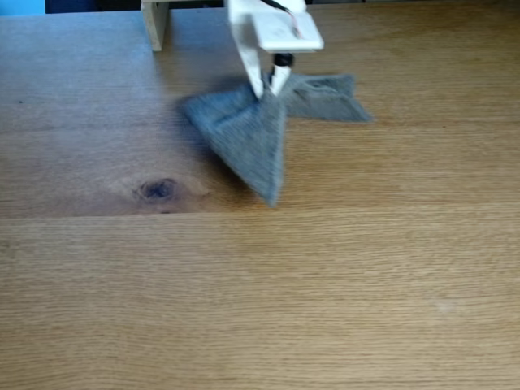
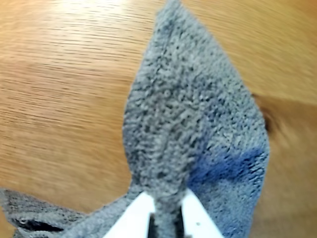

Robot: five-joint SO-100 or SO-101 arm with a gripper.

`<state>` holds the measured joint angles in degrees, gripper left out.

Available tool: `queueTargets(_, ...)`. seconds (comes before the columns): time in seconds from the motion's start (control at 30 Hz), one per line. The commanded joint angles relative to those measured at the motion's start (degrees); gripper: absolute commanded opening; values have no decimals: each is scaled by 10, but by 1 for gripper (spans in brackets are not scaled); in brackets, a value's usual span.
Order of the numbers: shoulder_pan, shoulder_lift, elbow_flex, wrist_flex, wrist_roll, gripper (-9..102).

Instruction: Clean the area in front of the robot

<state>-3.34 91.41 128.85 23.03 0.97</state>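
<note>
Arm: the white robot arm (image 1: 272,28) comes down from the far edge of the table in the fixed view, a bit right of the middle.
Gripper: the white gripper (image 1: 269,88) has its two fingers pinched tight on a fold of the grey cloth. In the wrist view the gripper (image 2: 166,218) sits at the bottom edge, and a ridge of cloth is squeezed between the two white fingers (image 2: 133,220).
Cloth: the grey cloth (image 1: 248,138) is fluffy, like a towel. In the fixed view one pointed part hangs from the gripper and slants toward the middle of the table. Another part lies flat on the wood just to the right, nearer the far edge. In the wrist view the cloth (image 2: 183,114) stands up in a tall point, with a darker bluish shadow on its right side.
Table: the light wooden tabletop (image 1: 325,284) takes up the whole near half in the fixed view.
Knot: a dark oval knot (image 1: 158,189) sits left of the cloth's tip, near the middle of the table.
Smudge: a small pale smudge (image 1: 443,305) lies toward the near right corner.
Block: a pale wooden block (image 1: 155,23) stands at the far edge, left of the arm.
</note>
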Motion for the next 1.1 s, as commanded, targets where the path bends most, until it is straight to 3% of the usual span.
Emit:
queueTargets(0.0,-28,-70,-31,-133,-8,0)
queueTargets(0.23,-65,-190,-31,-243,-2,0)
queueTargets(0.63,-53,-432,-55,-563,-54,0)
queueTargets(0.73,-35,-465,-132,-536,-48,0)
queueTargets(0.93,25,-532,-355,-372,-40,0)
queueTargets(1.07,78,-576,-475,-319,-44,0)
